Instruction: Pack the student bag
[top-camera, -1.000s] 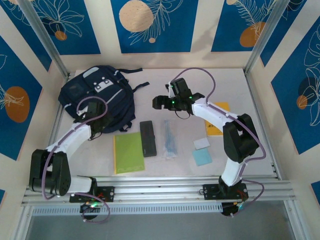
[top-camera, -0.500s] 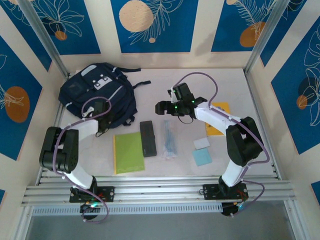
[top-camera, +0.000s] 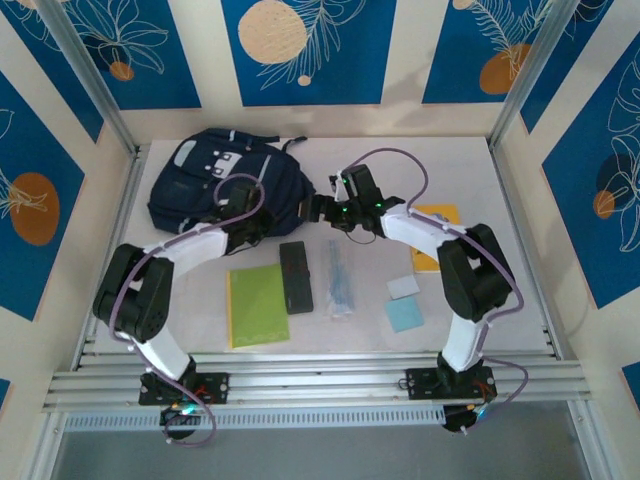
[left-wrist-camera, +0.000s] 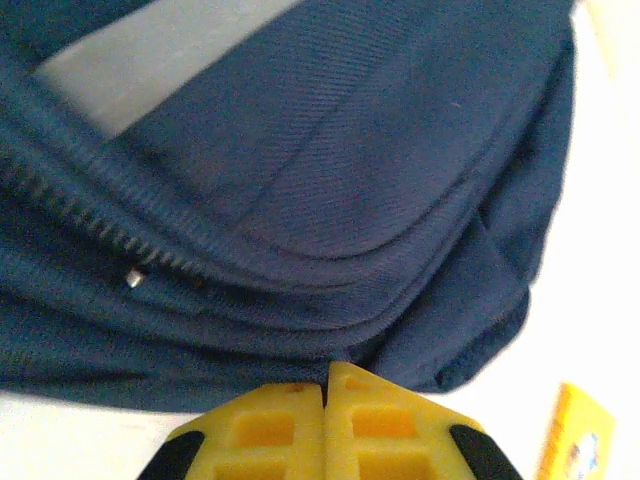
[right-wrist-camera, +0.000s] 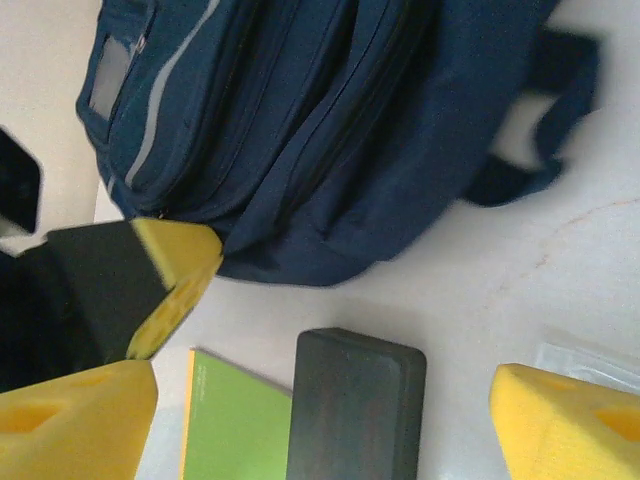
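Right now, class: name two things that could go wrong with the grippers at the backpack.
The left gripper is shut right at the navy backpack's hem; a thin pinch could slip under a pull. The open right gripper hovers close beside it, so the two could collide.

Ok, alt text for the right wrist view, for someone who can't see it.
A navy backpack lies on a white table, the shut left gripper at its lower edge. Below sit a black case and a green notebook, between the yellow fingers of the open right gripper.
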